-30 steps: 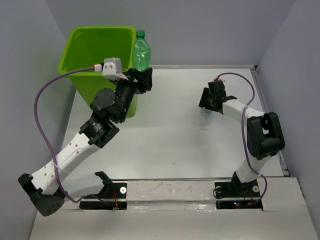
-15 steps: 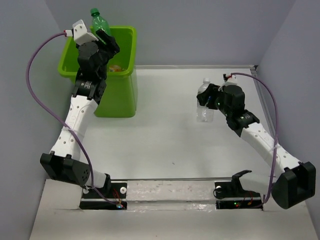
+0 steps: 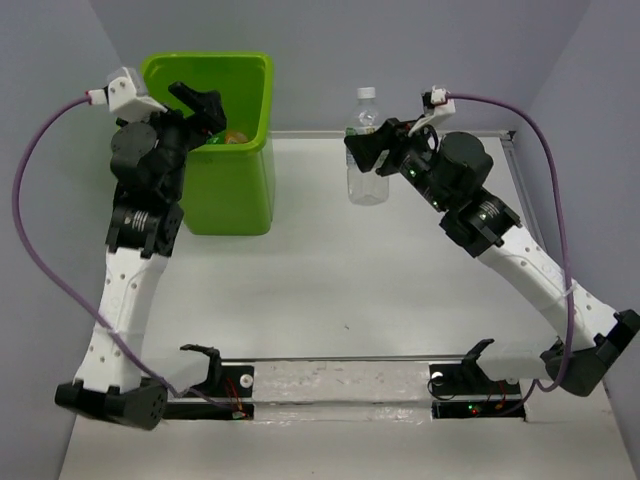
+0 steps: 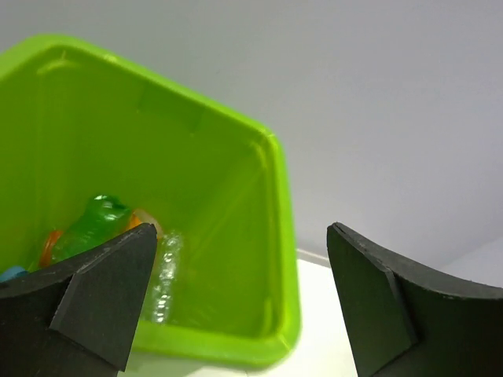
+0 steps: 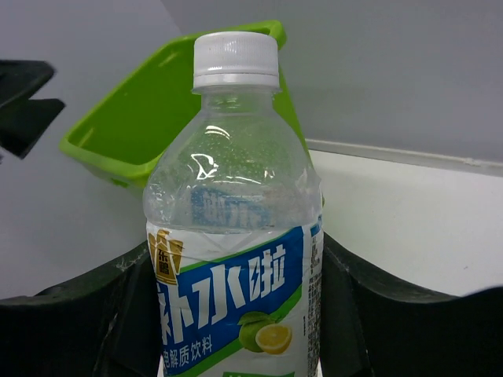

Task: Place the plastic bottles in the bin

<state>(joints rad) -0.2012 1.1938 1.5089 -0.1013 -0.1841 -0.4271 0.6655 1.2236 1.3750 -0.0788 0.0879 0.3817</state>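
The lime-green bin (image 3: 236, 190) stands at the back left. My left gripper (image 3: 205, 112) hangs over its mouth, open and holding nothing (image 4: 242, 259). Inside the bin (image 4: 275, 236) lie a green bottle (image 4: 90, 228), an orange one (image 4: 51, 243) and a clear one (image 4: 163, 271). My right gripper (image 3: 372, 150) is shut on a clear plastic bottle (image 3: 367, 185) with a white cap and a blue label. It holds the bottle upright in the air to the right of the bin. In the right wrist view the black fingers (image 5: 357, 306) clasp the bottle (image 5: 236, 236) at its label, with the bin (image 5: 149, 102) behind.
Grey walls enclose the white table (image 3: 320, 270) at the back and both sides. A raised rail (image 3: 520, 160) runs along the table's right edge. Purple cables (image 3: 45, 250) loop off both arms. The arm bases (image 3: 340, 385) sit at the near edge.
My left gripper has opened and the green bottle it held above the bin now lies inside. My right arm has carried the clear bottle left, towards the bin.
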